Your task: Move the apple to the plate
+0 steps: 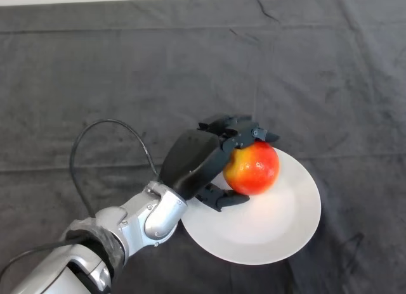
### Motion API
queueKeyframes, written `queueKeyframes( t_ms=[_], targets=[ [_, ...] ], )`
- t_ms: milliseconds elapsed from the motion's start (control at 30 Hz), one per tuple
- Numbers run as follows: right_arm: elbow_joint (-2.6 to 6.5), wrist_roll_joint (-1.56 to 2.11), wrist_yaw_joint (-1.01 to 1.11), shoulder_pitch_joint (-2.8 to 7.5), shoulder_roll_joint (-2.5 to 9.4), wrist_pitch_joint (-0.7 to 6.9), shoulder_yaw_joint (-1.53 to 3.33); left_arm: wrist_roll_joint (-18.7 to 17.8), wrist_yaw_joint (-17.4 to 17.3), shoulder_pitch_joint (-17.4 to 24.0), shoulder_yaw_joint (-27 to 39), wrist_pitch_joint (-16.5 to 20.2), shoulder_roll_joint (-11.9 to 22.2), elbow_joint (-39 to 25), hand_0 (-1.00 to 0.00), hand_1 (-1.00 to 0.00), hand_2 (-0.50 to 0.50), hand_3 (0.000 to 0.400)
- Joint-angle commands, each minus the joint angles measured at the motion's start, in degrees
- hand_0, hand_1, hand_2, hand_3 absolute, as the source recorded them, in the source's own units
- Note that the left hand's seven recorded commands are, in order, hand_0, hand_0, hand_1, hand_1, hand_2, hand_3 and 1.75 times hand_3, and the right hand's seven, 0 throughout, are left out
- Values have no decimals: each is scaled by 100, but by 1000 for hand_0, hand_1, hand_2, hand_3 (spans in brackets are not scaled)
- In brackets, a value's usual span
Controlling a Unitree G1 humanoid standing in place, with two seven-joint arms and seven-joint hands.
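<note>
While the silver-grey left arm (136,224) reaches in from the lower left of the frame, its black left hand (196,159) sits just left of centre, around the apple (252,168). The fingers (250,130) curl over the top of the fruit and the thumb (223,198) hooks in beneath its lower left side, but the hand is opening and letting go of the apple.

The apple is red with a yellow-orange patch on its left face, and it lies over the upper left part of the white plate (285,224). Whether its underside actually touches the plate or hangs just above it cannot be told from this view. The thumb tip lies over the plate's left portion.

The plate is round and plain, placed right of centre in the lower half of the frame, with its lower right area bare. It rests on the dark cloth (127,72), which covers the table across the whole view and shows several long creases, one running across the upper part and another through the middle.
</note>
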Motion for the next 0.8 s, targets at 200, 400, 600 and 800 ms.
queueKeyframes(
  t_ms=[200, 400, 600, 800],
  targets=[
    [103, 47, 25, 196, -133, -37, -34, 52, -153, -138, -288, 210, 123, 266, -984, 0, -492, 394],
    [104, 46, 26, 196, -133, -37, -34, 70, -152, -158, -361, 287, 166, 267, 0, 0, 0, 0],
    [106, 46, 27, 195, -134, -37, -34, 106, -114, -179, -417, 364, 208, 269, 0, 0, 0, 0],
    [107, 45, 27, 195, -134, -37, -35, 130, -78, -198, -431, 371, 300, 282, 0, 0, 0, 0]
  ],
)
